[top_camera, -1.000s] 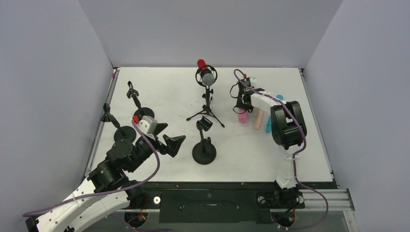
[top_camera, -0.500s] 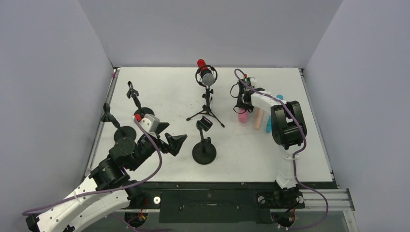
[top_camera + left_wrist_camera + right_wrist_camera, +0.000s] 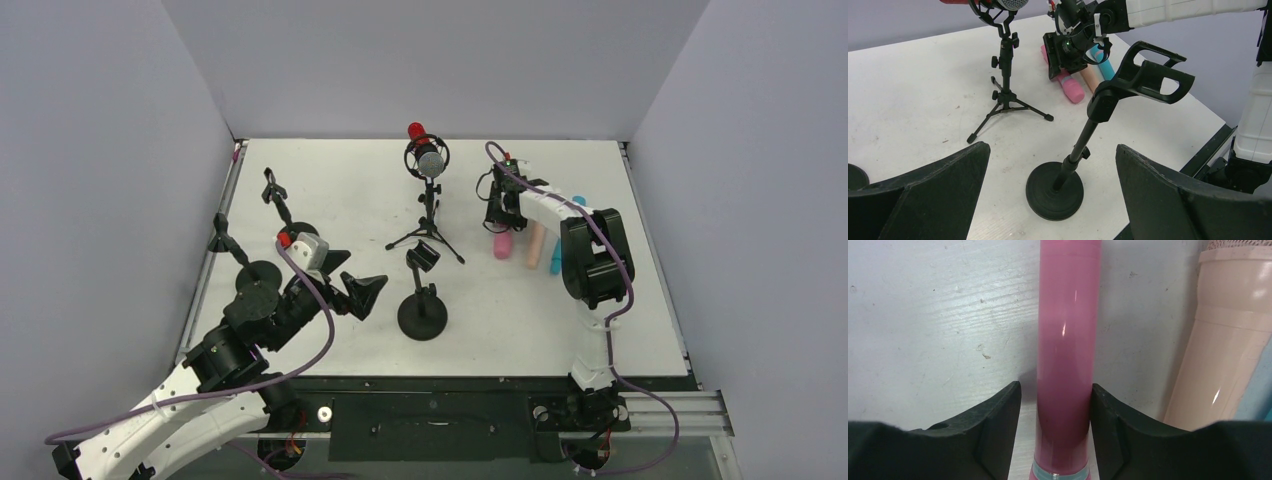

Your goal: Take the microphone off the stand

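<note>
Mic [image 3: 428, 158], red body w/ grey grille, sits in the shock-mount ring atop the tripod stand [image 3: 428, 225], centre of the worktop [image 3: 340, 180] toward the far edge. It's not out yet, and nothing is touching it.

R gripper [image 3: 500, 215] is low over the far-right part of the worktop, fingers [image 3: 993, 430] straddling a pink mic [image 3: 1068, 315] that lies flat. One finger looks to be against the barrel, but a sliver of worktop shows on the other side, so I read them as spread around it, not pinching. A peach mic [image 3: 536, 245] lies just beside it, and a blue one [image 3: 557, 262] lies beyond that toward the right edge.

L gripper [image 3: 358, 290] hovers nearer the near-left corner, fingers spread wide and holding nothing. It faces a round-base stand [image 3: 422, 300] whose clip is empty.

Risks as I see them:
- The R arm is busy w/ a loose mic, not the mounted one. Closing there gets the task nowhere.
- The tripod looks light. A one-armed pull on the mic, w/o the L arm bracing the legs, could tip the whole thing.
- The L arm's way to the tripod runs past the round-base stand, so a clipped stem means a topple.
- Loose mics are round, and a nudge on lift-off could roll them.
</note>
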